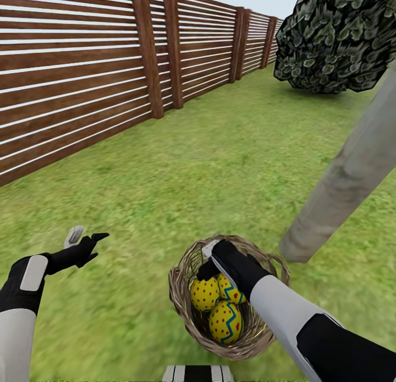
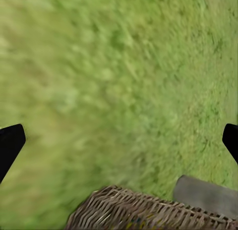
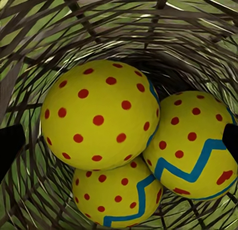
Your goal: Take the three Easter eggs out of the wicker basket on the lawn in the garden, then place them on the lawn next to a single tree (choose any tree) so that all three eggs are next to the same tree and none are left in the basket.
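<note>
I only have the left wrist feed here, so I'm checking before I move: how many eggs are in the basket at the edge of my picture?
Observer: Three eggs sit together inside the basket.
Operator: Where is the right gripper?
Observer: The right gripper is reaching down into the basket's mouth, above the eggs, fingers open, holding nothing.
Operator: Is there a tree nearby?
Observer: Yes, a pale tree trunk meets the lawn just beyond the basket on the robot's right.
Operator: And my left gripper?
Observer: The left gripper hovers open over grass, left of the basket.
</note>
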